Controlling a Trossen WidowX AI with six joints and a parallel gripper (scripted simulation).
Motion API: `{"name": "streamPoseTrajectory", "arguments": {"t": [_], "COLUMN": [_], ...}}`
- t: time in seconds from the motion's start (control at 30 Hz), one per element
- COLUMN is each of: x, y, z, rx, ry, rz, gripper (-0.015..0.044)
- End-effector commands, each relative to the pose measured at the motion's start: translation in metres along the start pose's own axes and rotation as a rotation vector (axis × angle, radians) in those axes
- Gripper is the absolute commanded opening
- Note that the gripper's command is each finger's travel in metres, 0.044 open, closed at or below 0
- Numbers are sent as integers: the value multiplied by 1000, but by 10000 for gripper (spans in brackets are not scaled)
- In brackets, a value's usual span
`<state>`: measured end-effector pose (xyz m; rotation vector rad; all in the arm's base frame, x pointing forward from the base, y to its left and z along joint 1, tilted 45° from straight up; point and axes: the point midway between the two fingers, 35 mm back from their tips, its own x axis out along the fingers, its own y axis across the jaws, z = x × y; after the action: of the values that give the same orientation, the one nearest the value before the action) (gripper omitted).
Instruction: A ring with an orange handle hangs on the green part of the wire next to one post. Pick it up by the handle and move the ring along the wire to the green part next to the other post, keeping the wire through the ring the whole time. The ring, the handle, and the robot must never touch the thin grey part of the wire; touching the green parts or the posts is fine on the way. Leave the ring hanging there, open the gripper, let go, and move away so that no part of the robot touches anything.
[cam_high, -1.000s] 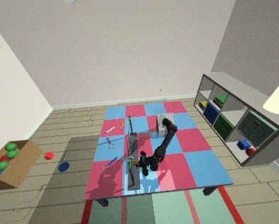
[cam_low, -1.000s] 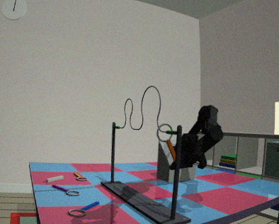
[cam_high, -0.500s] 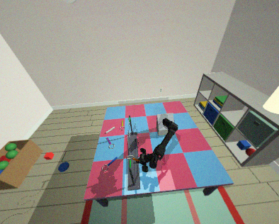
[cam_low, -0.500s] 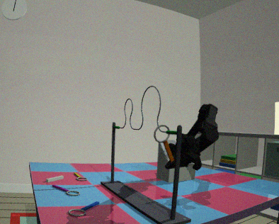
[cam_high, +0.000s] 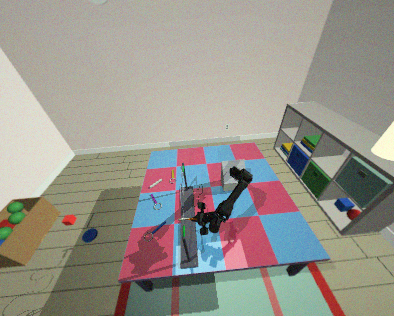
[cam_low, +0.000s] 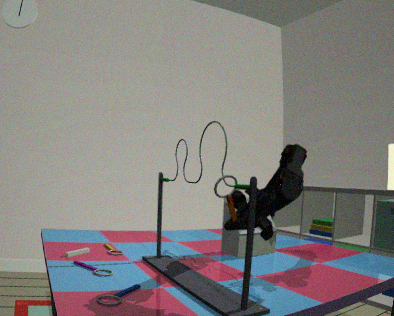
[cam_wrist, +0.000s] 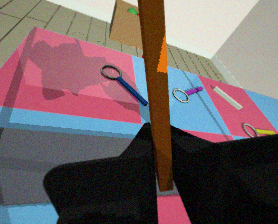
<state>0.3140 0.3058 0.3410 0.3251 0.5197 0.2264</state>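
Note:
My gripper is shut on the orange handle, which leans with its ring end up. The ring is around the wire at the inner end of the near green part, where the thin grey wire bends upward. Whether the ring touches the wire is too small to tell. The near post stands just beyond that green part. The far green part is at the far post. The ring is out of the wrist view.
The dark base carries both posts. Blue, purple and yellow handled rings and a white bar lie on the table's far side of the base. A grey block stands behind the gripper.

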Motion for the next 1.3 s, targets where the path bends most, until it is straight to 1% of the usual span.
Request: {"name": "streamPoseTrajectory", "arguments": {"t": [0.0, 0.63, 1.27], "x": [-3, -11, -24], "y": [-17, -72, -109], "z": [4, 17, 40], "rx": [-75, -408, -673], "ry": [-9, -11, -11], "rz": [-49, -237, -384], "gripper": [-150, -150, -150]}}
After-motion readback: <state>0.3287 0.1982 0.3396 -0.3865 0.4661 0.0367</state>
